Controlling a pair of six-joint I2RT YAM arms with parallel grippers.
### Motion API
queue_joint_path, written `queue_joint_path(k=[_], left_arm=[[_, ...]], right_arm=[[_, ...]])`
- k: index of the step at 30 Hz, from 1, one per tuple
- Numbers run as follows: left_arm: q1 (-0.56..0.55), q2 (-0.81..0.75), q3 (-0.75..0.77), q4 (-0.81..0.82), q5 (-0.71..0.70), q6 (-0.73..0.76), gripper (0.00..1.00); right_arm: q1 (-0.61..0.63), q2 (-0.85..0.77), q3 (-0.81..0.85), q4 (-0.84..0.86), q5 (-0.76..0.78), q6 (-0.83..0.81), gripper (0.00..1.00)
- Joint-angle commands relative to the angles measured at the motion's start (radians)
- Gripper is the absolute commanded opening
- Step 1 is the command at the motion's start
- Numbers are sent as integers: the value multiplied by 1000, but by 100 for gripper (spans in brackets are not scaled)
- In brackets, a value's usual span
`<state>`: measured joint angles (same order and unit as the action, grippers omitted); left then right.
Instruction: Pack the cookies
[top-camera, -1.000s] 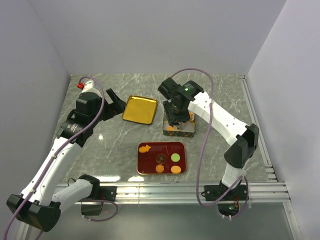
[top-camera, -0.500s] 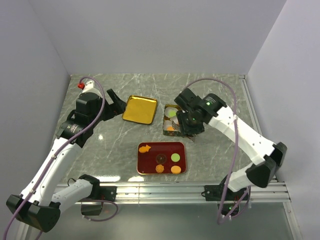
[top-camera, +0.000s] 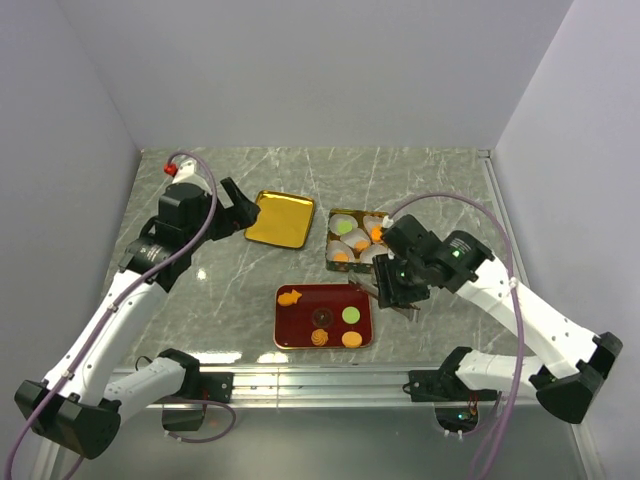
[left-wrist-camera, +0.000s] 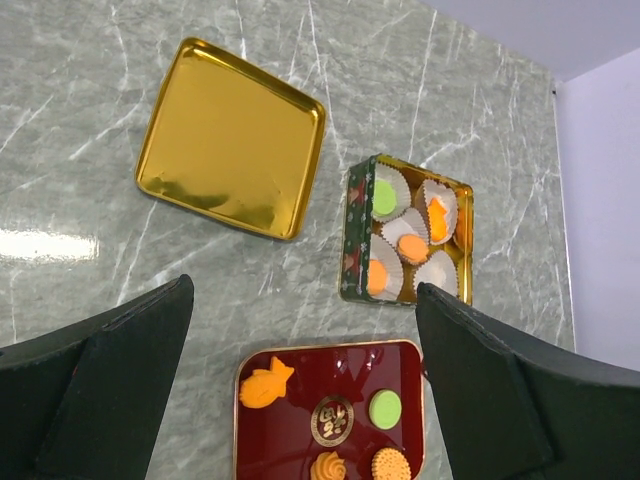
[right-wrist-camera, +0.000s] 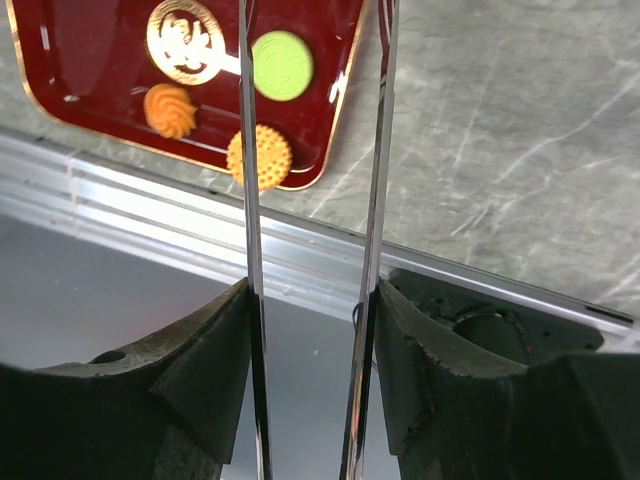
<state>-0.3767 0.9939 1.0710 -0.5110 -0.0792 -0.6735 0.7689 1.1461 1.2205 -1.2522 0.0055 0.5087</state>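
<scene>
Several cookies lie on the red tray (top-camera: 285, 325): an orange fish (top-camera: 289, 297), a green disc (top-camera: 351, 314), an orange swirl (top-camera: 319, 337) and an orange biscuit (top-camera: 351, 339). The open tin (top-camera: 332, 240) holds white paper cups, some with a green or orange cookie. My right gripper (top-camera: 392, 285) is shut on metal tongs (right-wrist-camera: 250, 200), whose blades hang over the tray's right edge near the green disc (right-wrist-camera: 282, 64). My left gripper (left-wrist-camera: 303, 295) is open, high above the table, with nothing in it.
The gold lid (top-camera: 280, 219) lies upside down left of the tin. An aluminium rail (right-wrist-camera: 150, 215) runs along the table's near edge, just below the tray. White walls close in the table at the back and sides.
My right arm has drawn back from over the tin toward the near right, bringing the tongs to the tray's right edge. The tin's cups now show. The left arm shifted slightly right.
</scene>
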Motion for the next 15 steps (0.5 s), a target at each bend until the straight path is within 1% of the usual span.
queue_joint_path(k=[1,6,10,15], left_arm=[[-4,11,40,49,9,23,99],[-4,31,99,46,-62,92,100],[-4,55,145,46,-83,115,99],[-4,29,112,98,-85,101,99]], right_arm=[[13,-65,-25,60,-36,13,56],[27,-114,-70,68,-55,11,56],[38,-149,-110,85,-82,19,56],[53,-163,-134,91,-107,16,56]])
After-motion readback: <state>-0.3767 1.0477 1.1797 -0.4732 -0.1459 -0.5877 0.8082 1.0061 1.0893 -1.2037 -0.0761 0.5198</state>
